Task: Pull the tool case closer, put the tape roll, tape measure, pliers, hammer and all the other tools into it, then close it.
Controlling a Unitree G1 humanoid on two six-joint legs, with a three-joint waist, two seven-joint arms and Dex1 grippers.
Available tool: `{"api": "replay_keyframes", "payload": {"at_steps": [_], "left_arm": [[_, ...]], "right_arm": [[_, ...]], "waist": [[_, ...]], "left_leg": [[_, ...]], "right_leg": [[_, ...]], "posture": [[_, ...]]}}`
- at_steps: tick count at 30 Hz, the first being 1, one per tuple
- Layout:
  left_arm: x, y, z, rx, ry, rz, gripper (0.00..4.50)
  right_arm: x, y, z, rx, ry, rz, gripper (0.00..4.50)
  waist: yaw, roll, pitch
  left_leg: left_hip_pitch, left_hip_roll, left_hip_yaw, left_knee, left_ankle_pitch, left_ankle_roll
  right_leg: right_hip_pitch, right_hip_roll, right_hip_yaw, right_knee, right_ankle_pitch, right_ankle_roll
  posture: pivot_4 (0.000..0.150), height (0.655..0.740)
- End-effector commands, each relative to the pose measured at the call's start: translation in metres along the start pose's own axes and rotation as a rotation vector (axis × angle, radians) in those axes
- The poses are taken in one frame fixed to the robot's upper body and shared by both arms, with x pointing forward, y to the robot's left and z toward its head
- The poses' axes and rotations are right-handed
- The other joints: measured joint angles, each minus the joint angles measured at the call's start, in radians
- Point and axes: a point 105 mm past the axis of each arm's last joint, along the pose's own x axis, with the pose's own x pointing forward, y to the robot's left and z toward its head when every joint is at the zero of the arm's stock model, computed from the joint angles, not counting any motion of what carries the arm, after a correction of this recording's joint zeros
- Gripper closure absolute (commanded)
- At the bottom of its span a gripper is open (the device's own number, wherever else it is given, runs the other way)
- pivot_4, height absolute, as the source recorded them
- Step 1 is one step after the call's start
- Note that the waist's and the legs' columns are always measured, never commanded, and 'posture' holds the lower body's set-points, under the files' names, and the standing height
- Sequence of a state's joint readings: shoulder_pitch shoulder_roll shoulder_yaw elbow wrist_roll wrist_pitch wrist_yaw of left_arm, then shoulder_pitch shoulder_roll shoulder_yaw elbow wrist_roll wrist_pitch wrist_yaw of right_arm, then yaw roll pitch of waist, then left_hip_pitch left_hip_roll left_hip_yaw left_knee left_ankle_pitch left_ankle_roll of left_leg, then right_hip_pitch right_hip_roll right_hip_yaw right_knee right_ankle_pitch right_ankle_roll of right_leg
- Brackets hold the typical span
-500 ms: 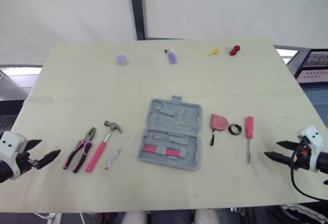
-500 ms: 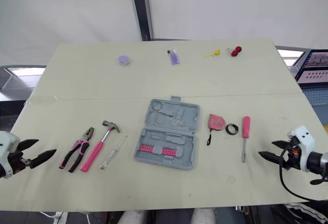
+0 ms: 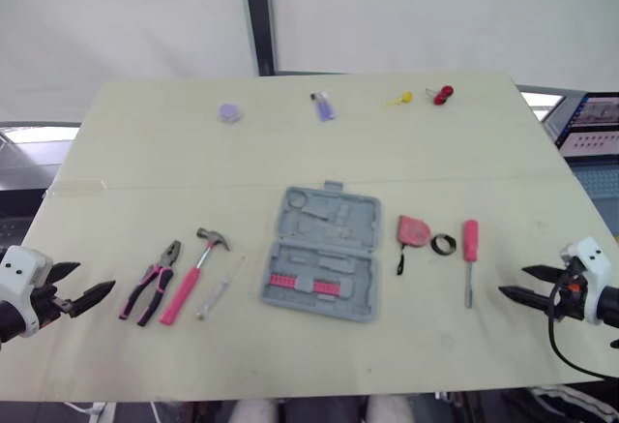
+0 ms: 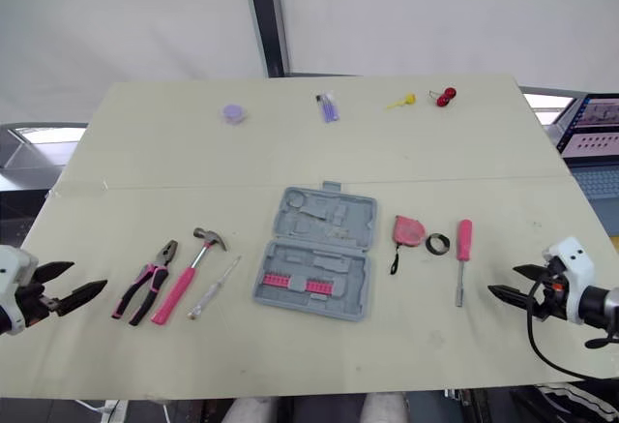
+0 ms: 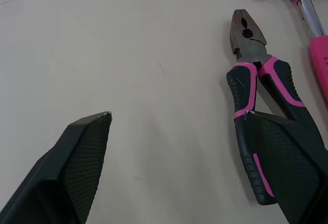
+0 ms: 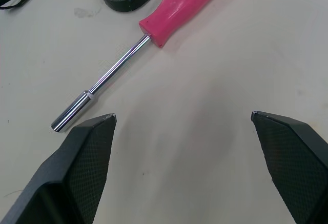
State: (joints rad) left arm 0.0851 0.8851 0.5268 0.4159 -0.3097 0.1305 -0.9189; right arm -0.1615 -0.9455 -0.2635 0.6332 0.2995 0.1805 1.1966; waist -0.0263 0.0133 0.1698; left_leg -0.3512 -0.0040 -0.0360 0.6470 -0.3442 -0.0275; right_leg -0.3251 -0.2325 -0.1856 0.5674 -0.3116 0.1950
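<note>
An open grey tool case (image 3: 322,253) lies in the middle of the table with pink bits in its near half. To its left lie pink-handled pliers (image 3: 151,282), a pink-handled hammer (image 3: 193,272) and a small clear-handled screwdriver (image 3: 221,289). To its right lie a pink tape measure (image 3: 412,232), a black tape roll (image 3: 443,244) and a pink nut driver (image 3: 469,258). My left gripper (image 3: 81,286) hovers open at the table's left edge, just left of the pliers (image 5: 259,88). My right gripper (image 3: 524,283) stands open at the right edge, close to the nut driver (image 6: 154,34).
Along the far side of the table (image 3: 174,162) sit a small lilac lid (image 3: 229,112), a purple item (image 3: 324,105), a yellow piece (image 3: 398,100) and a red piece (image 3: 443,94). A monitor (image 3: 592,123) stands beyond the right edge.
</note>
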Motion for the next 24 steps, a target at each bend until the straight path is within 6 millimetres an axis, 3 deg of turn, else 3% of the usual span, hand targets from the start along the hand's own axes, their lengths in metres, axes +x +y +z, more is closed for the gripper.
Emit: {"api": "replay_keyframes", "payload": {"at_steps": [1, 20, 24], "left_arm": [[-0.005, 0.007, 0.009, 0.034, -0.002, 0.017, 0.04], [-0.010, 0.001, 0.005, 0.034, 0.015, 0.019, 0.04], [-0.008, -0.006, 0.010, 0.048, 0.000, -0.026, 0.04]], "right_arm": [[-0.005, -0.005, 0.006, -0.006, -0.042, -0.032, 0.00], [-0.009, -0.011, 0.010, -0.028, -0.050, -0.051, 0.00], [-0.010, -0.010, 0.022, -0.035, -0.088, -0.031, 0.00]], "waist": [[0.000, 0.000, 0.000], [0.000, 0.000, 0.000], [0.000, 0.000, 0.000]], "left_leg": [[0.000, 0.000, 0.000, 0.000, 0.000, 0.000], [0.000, 0.000, 0.000, 0.000, 0.000, 0.000], [0.000, 0.000, 0.000, 0.000, 0.000, 0.000]], "right_leg": [[0.000, 0.000, 0.000, 0.000, 0.000, 0.000], [0.000, 0.000, 0.000, 0.000, 0.000, 0.000], [0.000, 0.000, 0.000, 0.000, 0.000, 0.000]], "posture": [[0.150, 0.7400], [0.150, 0.7400], [0.150, 0.7400]]}}
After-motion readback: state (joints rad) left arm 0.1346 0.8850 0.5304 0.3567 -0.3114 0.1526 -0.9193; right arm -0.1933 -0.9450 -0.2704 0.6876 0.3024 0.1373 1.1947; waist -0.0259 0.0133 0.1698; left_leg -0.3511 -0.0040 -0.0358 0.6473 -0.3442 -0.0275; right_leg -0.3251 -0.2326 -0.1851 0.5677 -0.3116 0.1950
